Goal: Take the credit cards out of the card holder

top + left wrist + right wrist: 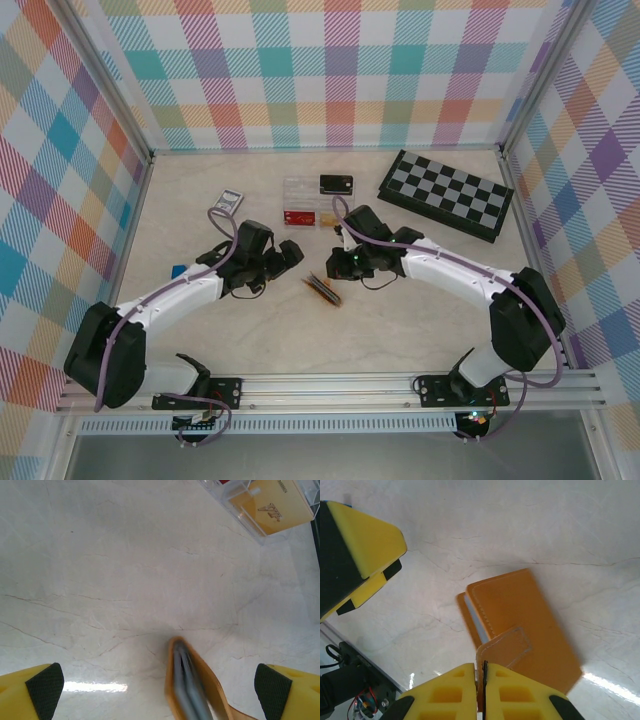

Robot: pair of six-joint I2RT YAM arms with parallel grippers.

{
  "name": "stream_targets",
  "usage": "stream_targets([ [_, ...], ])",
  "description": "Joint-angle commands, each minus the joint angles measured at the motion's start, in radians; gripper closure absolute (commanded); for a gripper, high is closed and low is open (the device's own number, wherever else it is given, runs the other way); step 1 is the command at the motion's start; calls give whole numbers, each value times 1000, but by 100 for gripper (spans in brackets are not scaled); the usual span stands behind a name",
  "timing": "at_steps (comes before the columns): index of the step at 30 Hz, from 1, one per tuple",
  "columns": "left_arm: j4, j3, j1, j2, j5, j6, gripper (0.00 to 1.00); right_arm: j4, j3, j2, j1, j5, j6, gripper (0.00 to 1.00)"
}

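Right claw (482, 675) on one card holder (520, 620)

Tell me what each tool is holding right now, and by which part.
The right tool pinches the card holder by its flap tab; the left tool stands open, gripping nothing.

The marbled table (400, 320) bears a card holder (322, 290), chessboard (447, 193) and clear box (299, 203).

Table (340, 335) bare nearside of the card holder (322, 289) — a clear box (300, 200) (well apart) stands beyond.
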Motion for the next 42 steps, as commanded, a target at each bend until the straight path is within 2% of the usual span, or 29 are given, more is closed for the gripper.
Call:
stream_targets([
  [1, -29, -12, 5, -31, -27, -10, 0, -2, 40, 4, 8, -7, 16, 91],
  [14, 2, -28, 5, -12, 39, -5, 0, -180, 72, 56, -4, 243, 15, 91],
  [23, 104, -28, 3, 72, 205, 12, 2, -206, -13, 55, -69, 318, 60, 91],
  [28, 180, -33, -1, 130, 304, -7, 14, -183, -54, 70, -82, 337, 54, 90],
  [31, 249, -38, -1, 165, 371, -38, 29, -184, -55, 88, -87, 345, 49, 90],
  [34, 252, -27, -6, 191, 383, -41, 40, -182, -58, 105, -88, 349, 48, 90],
  [42, 222, 10, -24, 265, 408, -21, 54, -159, -69, 131, -90, 348, 38, 90],
])
